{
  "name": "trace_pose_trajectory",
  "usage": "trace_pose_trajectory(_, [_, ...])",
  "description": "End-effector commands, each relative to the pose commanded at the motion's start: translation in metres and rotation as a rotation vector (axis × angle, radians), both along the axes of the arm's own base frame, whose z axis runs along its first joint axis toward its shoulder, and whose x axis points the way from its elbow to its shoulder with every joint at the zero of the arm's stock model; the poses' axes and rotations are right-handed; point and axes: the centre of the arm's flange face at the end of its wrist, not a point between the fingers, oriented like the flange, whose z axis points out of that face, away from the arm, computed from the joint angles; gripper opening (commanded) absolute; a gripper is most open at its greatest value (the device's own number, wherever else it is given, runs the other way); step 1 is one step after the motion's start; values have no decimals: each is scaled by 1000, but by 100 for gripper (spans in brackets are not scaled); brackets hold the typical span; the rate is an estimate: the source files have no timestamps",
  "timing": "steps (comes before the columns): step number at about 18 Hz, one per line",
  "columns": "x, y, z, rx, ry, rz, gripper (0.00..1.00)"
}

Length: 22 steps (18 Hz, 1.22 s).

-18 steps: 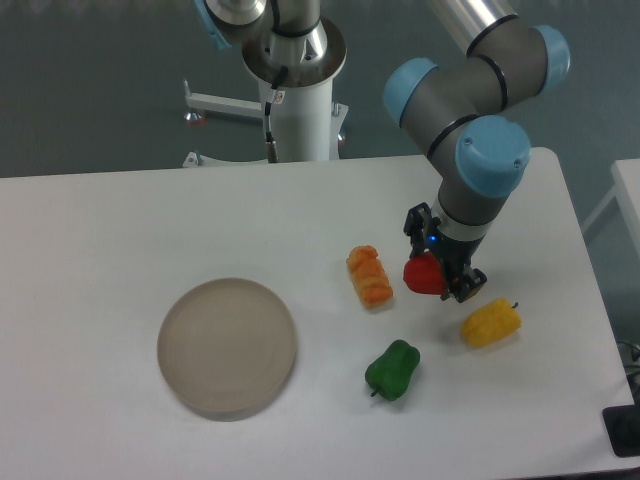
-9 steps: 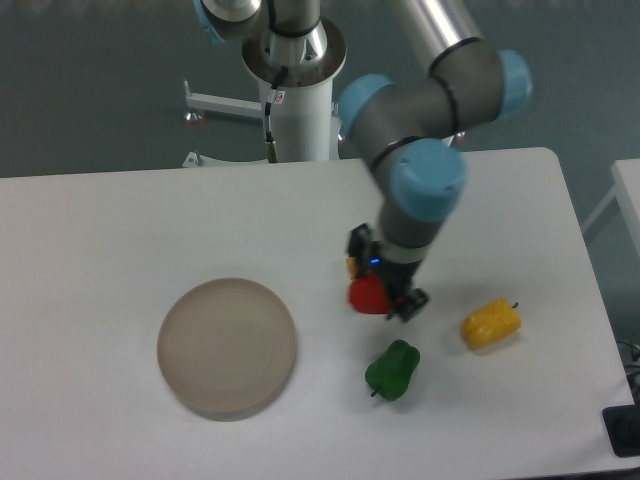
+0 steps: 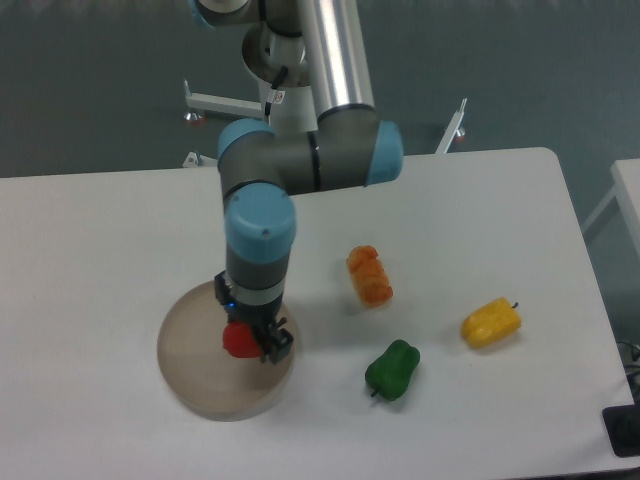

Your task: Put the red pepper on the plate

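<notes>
The red pepper [image 3: 238,341] is small and glossy red. My gripper [image 3: 249,337] is shut on it and holds it over the right half of the plate [image 3: 192,368], a round beige-tan disc at the front left of the table. I cannot tell whether the pepper touches the plate. The arm reaches down from the back and covers part of the plate's far right rim.
An orange pepper [image 3: 369,275] lies right of the plate at mid-table. A green pepper [image 3: 392,370] lies at the front, right of the plate. A yellow pepper [image 3: 491,323] lies farther right. The robot's white base column [image 3: 290,120] stands behind the table.
The gripper has carried the red pepper left, from beside the yellow pepper, past the orange pepper, to above the plate. The other peppers and the plate have not moved.
</notes>
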Motion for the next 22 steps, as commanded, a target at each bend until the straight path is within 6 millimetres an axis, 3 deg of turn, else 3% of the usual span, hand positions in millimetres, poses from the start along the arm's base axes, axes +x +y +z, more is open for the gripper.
trace_pose_trajectory(3, [7, 4, -19, -24, -10, -9, 34])
trace_pose_trajectory(5, [13, 6, -21, -27, -11, -20, 41])
trace_pose_trajectory(6, [13, 6, -23, -28, -13, -23, 54])
trace_pose_trajectory(7, [14, 5, -24, -28, -14, -32, 81])
trace_pose_trajectory(8, [15, 3, -28, -29, -16, -38, 97])
trace_pose_trajectory(10, [14, 4, -22, -11, -5, -35, 100])
trace_pose_trajectory(13, [4, 2, 6, 27, 13, -23, 100])
trace_pose_trajectory(18, [-71, -24, 56, 82, 42, 56, 100])
trace_pose_trajectory(22, [-130, -57, 79, 74, 57, 40, 100])
